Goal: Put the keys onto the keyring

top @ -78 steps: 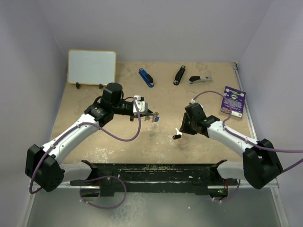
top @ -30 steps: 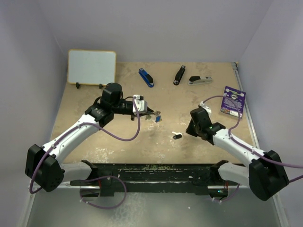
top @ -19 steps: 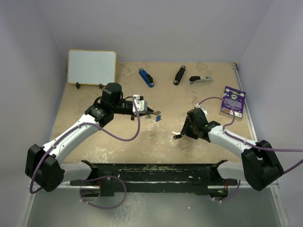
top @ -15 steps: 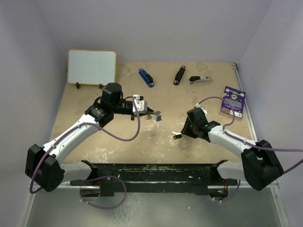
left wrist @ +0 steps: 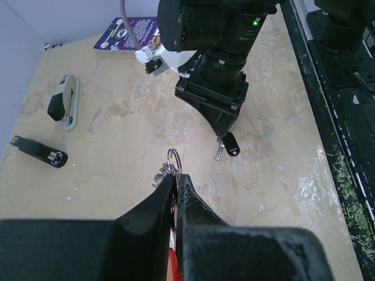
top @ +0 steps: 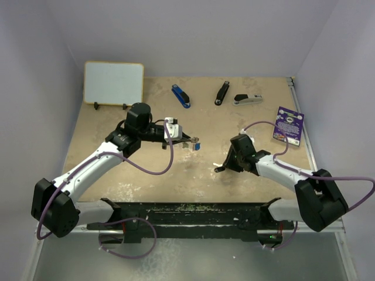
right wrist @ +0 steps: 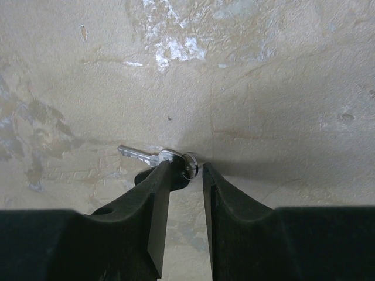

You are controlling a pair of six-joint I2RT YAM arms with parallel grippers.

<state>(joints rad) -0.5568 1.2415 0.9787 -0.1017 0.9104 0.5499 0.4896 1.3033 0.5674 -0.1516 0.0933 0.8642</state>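
Mottled beige tabletop, scuffed pale in patches, lies between plain lavender walls. On it lies one key, flat, thin and all silver, with a separate black fob joined to it by a small loop at the head end. In the right wrist view its long axis runs across the gap of the right gripper, blade out to the left and head right at the fingertips. Those jaws stand apart, one finger on either side of the loop, the left one over part of the fob; nothing is pinched yet. To close on the fob they likely need only to squeeze, though a thing this flat may slide on the hard surface.

Up and to the left of the key in the overhead view, well apart from it, the left gripper is clamped on the keyring, a thin wire ring held off the table with small coloured pieces bunched under it. The right arm is much the nearer to the key.

Far beyond the key lie three staplers: blue, black and grey.
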